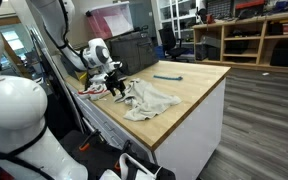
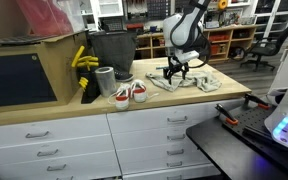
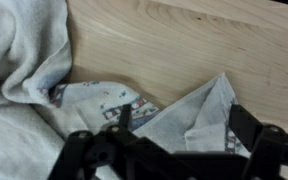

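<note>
The end effector (image 1: pixel 114 86) hangs with jaws apart just over the crumpled cloth (image 1: pixel 152 100), close to an edge of the worktop (image 1: pixel 199 88). Bare wood stretches open toward the blue object (image 1: pixel 168 76).

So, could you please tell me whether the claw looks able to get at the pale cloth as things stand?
Probably yes: the claw hangs open just over the pale cloth on the wooden table, with nothing between them; the blue tool lies well aside.
</note>
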Action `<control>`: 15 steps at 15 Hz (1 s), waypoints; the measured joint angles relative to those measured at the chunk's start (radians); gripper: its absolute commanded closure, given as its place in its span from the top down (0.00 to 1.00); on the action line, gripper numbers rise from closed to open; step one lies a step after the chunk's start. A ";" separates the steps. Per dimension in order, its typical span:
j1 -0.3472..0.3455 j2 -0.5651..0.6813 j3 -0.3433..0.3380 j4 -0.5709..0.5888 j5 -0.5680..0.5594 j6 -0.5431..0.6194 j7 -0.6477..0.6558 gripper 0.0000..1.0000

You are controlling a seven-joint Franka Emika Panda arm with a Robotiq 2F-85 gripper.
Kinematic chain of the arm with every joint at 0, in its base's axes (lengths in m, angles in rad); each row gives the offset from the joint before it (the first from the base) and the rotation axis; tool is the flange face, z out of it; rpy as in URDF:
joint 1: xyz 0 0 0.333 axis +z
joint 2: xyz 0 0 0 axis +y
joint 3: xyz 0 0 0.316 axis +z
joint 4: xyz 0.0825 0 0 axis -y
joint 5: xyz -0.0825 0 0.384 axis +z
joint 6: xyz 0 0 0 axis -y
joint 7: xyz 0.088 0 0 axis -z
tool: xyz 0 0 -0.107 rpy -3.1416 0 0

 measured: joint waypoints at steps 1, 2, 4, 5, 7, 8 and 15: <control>0.009 0.008 0.000 -0.001 -0.005 0.000 0.020 0.70; 0.015 0.015 0.000 -0.001 -0.009 0.001 0.036 0.61; 0.023 0.027 0.000 -0.001 -0.009 0.013 0.052 0.46; 0.024 0.032 0.000 -0.001 -0.009 0.023 0.059 0.38; 0.024 0.037 -0.002 -0.001 -0.009 0.051 0.060 0.23; 0.024 0.038 -0.003 -0.002 -0.009 0.067 0.060 0.16; 0.025 0.039 -0.005 -0.013 -0.006 0.163 0.060 0.00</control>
